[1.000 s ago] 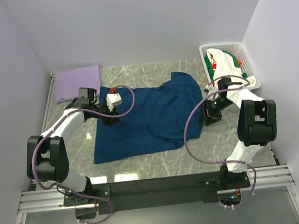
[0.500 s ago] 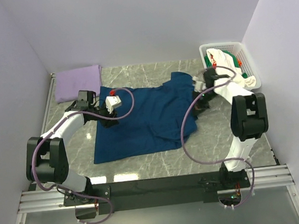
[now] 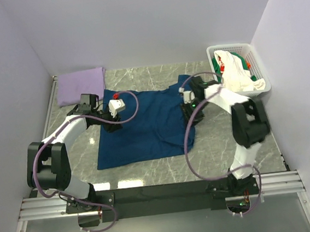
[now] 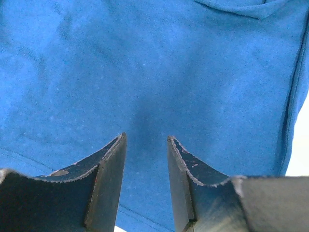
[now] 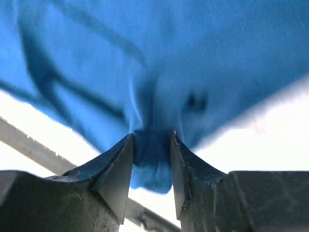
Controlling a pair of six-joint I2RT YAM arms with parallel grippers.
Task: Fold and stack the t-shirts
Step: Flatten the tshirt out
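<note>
Now, at the folding table [image 3: 223, 142]: the navy tee [image 3: 145, 130] lies spread across the middle of the marble. Its right side is rumpled where the right gripper [image 5: 152, 137] pinches a bunch of the cloth between its fingers. The left gripper [image 4: 145, 140] hangs low over the tee's far left part, jaws apart with nothing between them and only flat blue cloth below. A lavender tee [image 3: 80, 86] sits folded at the far left corner, and other tees [image 3: 238, 74], white and green, are heaped in the basket [image 3: 228, 46] at the far right. The navy cloth looks light, soft and limp. It will likely sag and drag rather than hold a shape, so a pinch at one spot lifts only a fold. The best holds, by the look of it, are hems, shoulders or sleeve seams, one on each side, taken together so the fold falls straight. A thin pinch could slip, while a deep one may catch two layers.
</note>
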